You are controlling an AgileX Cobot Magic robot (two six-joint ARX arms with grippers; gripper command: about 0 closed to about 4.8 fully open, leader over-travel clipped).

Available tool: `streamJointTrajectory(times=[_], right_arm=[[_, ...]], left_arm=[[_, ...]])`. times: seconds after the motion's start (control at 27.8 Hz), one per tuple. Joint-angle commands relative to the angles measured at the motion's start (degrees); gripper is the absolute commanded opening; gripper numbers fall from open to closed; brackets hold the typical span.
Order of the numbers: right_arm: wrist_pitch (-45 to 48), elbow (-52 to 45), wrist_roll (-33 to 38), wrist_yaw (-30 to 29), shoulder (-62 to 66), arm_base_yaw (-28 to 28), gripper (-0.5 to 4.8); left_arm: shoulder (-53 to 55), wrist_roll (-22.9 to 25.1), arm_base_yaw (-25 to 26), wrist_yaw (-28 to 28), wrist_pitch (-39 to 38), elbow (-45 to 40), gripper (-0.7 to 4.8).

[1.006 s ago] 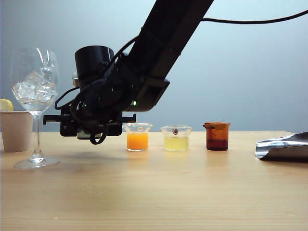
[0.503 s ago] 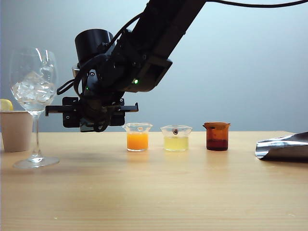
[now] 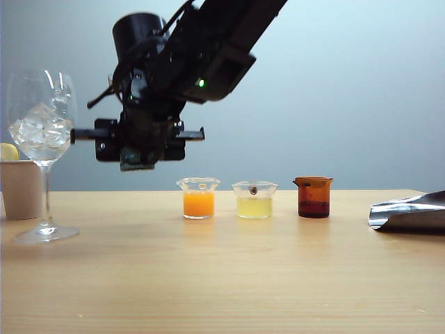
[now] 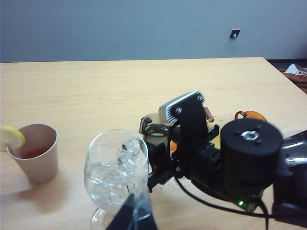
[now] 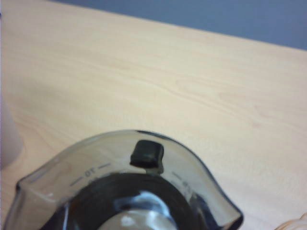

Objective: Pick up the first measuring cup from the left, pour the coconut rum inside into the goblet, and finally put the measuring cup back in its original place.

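The right tool (image 3: 139, 149) is hanging in the air above the table (image 3: 222, 278), between the goblet (image 3: 42, 139) and the orange cup (image 3: 199, 198). It is gripping the grey cup (image 5: 124, 191), with one finger (image 5: 147, 154) hooked over the rim. From the side the arm is hiding the cup, so I am only guessing how level it is sitting.

The cup looks small, light and stiff, like thin plastic. The smooth wall could be slippery, so holding it by the rim seems a good spot. The rum (image 5: 139, 211) inside is clear like water and would slosh if the cup is tipped fast.

The goblet is thin glass, tall on a skinny stem, and full of ice. It could tip or crack if it gets bumped.

The left tool (image 4: 134, 215) is held still, high above the table. It is closed and empty.
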Motion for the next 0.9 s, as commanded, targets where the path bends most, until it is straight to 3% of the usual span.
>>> streamJointTrajectory(times=[0.04, 0.57, 0.9], right_arm=[[1.01, 0.31, -0.04, -0.07, -1.38, -0.24, 0.07], [-4.44, 0.31, -3.41, -1.92, -5.70, -3.43, 0.07], [-9.05, 0.31, -4.28, -11.04, -12.70, -5.27, 0.02]], left_arm=[[-0.15, 0.44, -0.02, 0.22, 0.55, 0.20, -0.05], [-0.15, 0.44, -0.02, 0.22, 0.68, 0.20, -0.05], [-0.15, 0.42, -0.02, 0.22, 1.25, 0.20, -0.05]])
